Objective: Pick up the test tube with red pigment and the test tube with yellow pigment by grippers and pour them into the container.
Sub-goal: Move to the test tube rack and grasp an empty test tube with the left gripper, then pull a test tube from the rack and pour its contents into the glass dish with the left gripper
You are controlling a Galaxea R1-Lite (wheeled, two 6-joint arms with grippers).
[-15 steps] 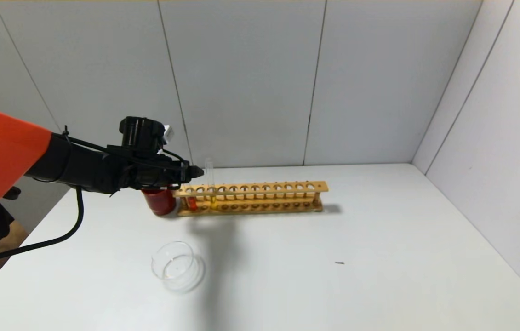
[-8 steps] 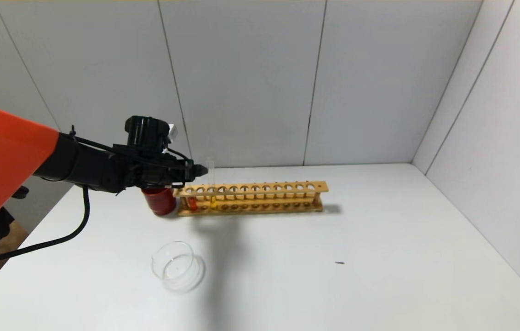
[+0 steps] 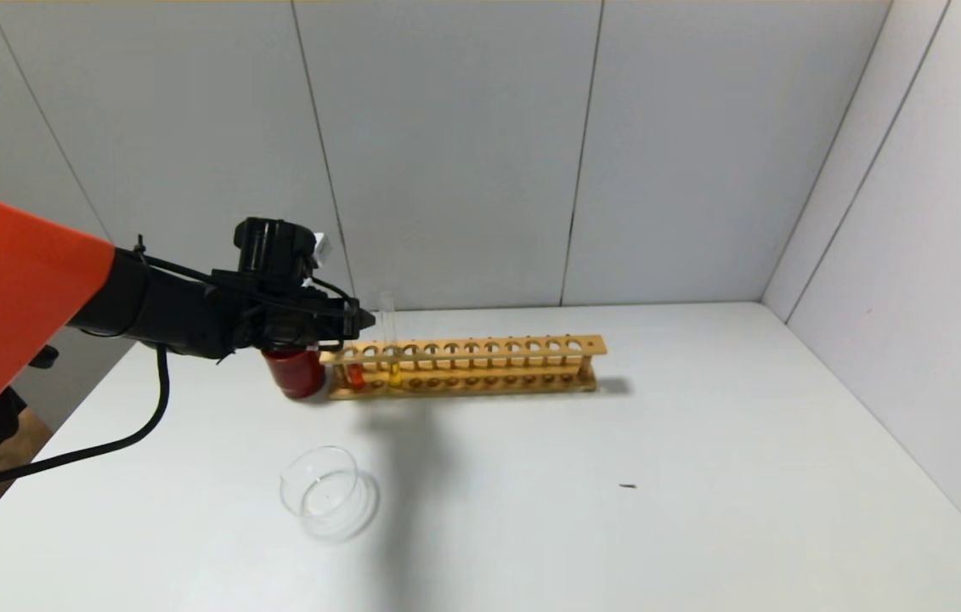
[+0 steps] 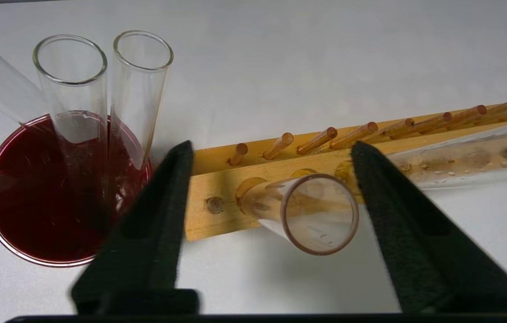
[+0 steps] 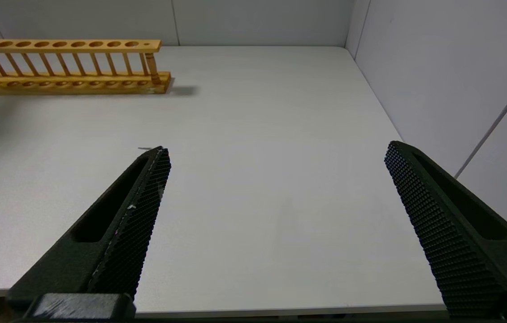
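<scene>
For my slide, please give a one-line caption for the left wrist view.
Open left gripper straddling the test tube with red pigment in the wooden rack, beside the red cup.

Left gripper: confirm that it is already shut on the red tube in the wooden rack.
Not shut. The left wrist view shows the left gripper open, one finger on either side of the red tube's mouth, touching nothing. The tube stands in the wooden rack, beside the dark red cup.
</scene>
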